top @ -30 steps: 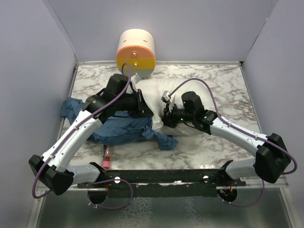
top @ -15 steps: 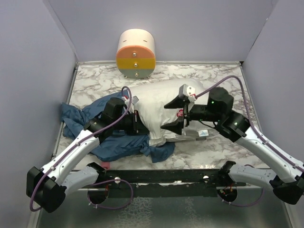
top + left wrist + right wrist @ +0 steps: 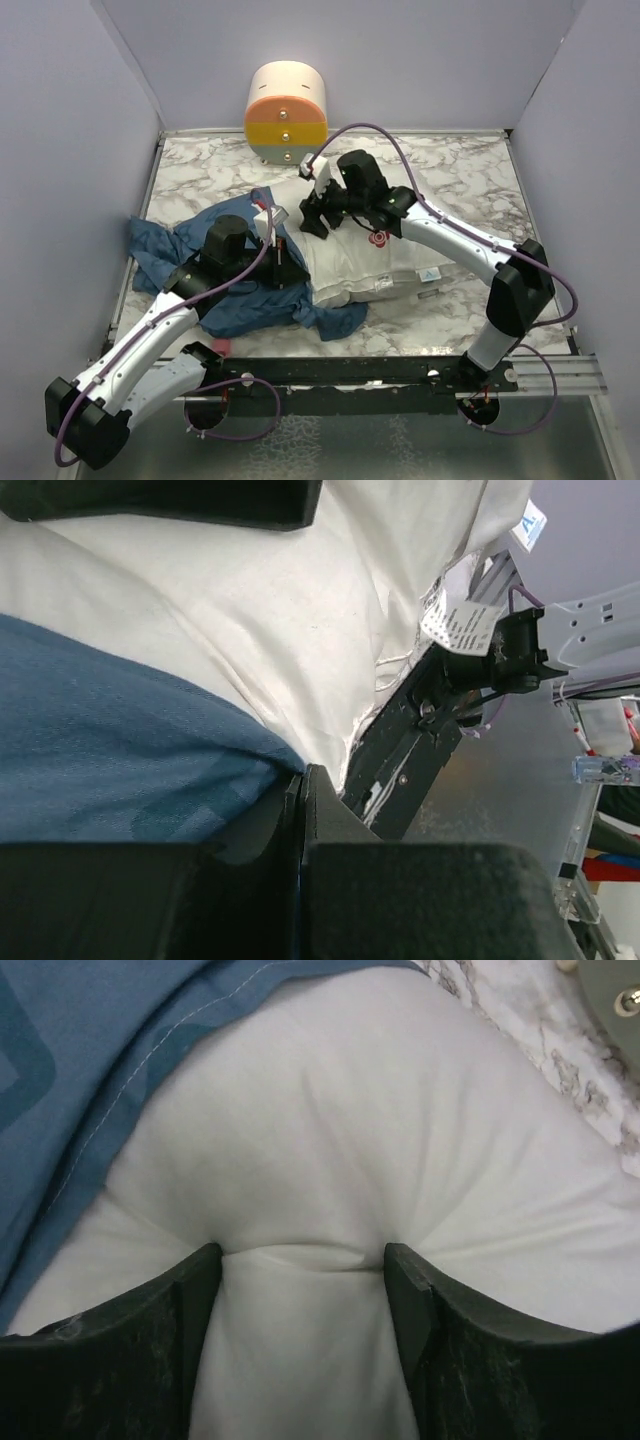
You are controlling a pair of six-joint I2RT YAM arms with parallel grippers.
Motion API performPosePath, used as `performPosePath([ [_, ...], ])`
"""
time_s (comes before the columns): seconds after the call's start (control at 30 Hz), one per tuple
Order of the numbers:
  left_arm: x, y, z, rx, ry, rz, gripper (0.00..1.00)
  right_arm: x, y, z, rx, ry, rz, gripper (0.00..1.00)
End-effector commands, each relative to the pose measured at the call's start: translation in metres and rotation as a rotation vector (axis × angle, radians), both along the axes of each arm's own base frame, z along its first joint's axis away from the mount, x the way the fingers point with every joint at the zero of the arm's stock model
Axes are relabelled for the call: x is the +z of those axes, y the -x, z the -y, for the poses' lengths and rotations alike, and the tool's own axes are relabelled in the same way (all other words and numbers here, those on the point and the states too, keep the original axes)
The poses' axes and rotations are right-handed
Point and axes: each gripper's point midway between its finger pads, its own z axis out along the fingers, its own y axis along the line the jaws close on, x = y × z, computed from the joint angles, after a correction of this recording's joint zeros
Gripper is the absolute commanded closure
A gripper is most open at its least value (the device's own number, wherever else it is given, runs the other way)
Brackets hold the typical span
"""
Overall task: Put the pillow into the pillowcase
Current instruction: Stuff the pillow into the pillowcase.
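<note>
Your left fingers pinch the pillowcase hem; your right fingers, spread wide, dent the pillow lying partly covered on the surface. Push evenly into the opening, hem held taut.

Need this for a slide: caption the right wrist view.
Open right gripper presses into the white pillow beside the blue pillowcase.

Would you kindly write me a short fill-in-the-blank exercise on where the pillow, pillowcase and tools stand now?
1. The left tool is shut on the ____ pillowcase.
2. The right tool stands ____, pressed into the pillow.
3. The pillow lies on a table with a ____ pattern.
Missing words: blue; open; marble.
</note>
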Motion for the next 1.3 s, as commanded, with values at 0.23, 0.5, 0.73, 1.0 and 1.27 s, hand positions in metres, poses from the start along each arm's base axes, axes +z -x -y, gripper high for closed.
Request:
performPosePath([
  [0.23, 0.061, -0.059, 0.023, -0.052, 0.011, 0.324, 1.00, 0.018, 0.006, 0.059, -0.273, -0.073, 0.005, 0.99],
  [0.5, 0.110, -0.108, 0.062, -0.165, 0.033, 0.463, 1.00, 0.124, -0.005, 0.127, -0.501, -0.287, 0.234, 0.99],
  [0.73, 0.059, -0.092, 0.052, -0.191, -0.029, 0.356, 1.00, 0.065, 0.029, 0.114, -0.350, -0.283, 0.131, 0.99],
  [1.0, 0.062, -0.058, 0.013, -0.002, -0.039, 0.267, 0.59, -0.016, 0.064, 0.116, -0.305, -0.250, -0.053, 0.99],
  [1.27, 0.143, -0.087, -0.009, 0.212, -0.076, 0.360, 0.22, -0.014, 0.066, 0.108, -0.236, -0.238, -0.044, 0.99],
])
